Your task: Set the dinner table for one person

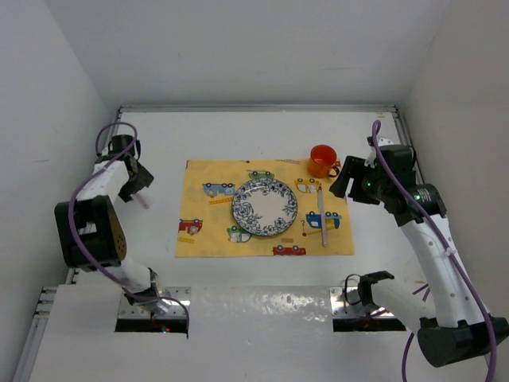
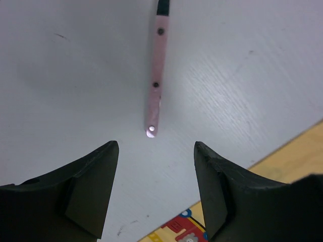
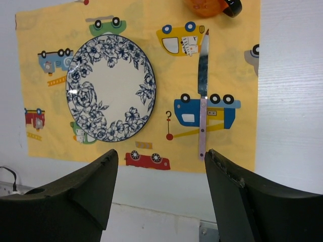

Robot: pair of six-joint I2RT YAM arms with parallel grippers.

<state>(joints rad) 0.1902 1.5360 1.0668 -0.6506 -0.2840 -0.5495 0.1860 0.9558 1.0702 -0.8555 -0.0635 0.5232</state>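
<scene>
The white dinner table (image 1: pixel 238 135) spans the cell, a yellow placemat (image 1: pixel 205 235) at its centre for one diner, carrying a floral plate (image 1: pixel 265 207), an orange mug (image 1: pixel 322 161) toward the far edge and a knife (image 1: pixel 322 216) on the plate's right. Near the left edge the left gripper (image 2: pixel 156 151), jaws wide, lines up on a pink-handled utensil (image 2: pixel 155 75), seemingly the missing piece; the right gripper (image 3: pixel 159 161) hovers, jaws likewise spread

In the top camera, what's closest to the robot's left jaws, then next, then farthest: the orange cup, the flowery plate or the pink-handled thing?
1. Pink-handled utensil, on the dinner table right beside the left gripper.
2. Plate, in the middle of the placemat.
3. Orange cup, at the placemat's far right corner.
</scene>
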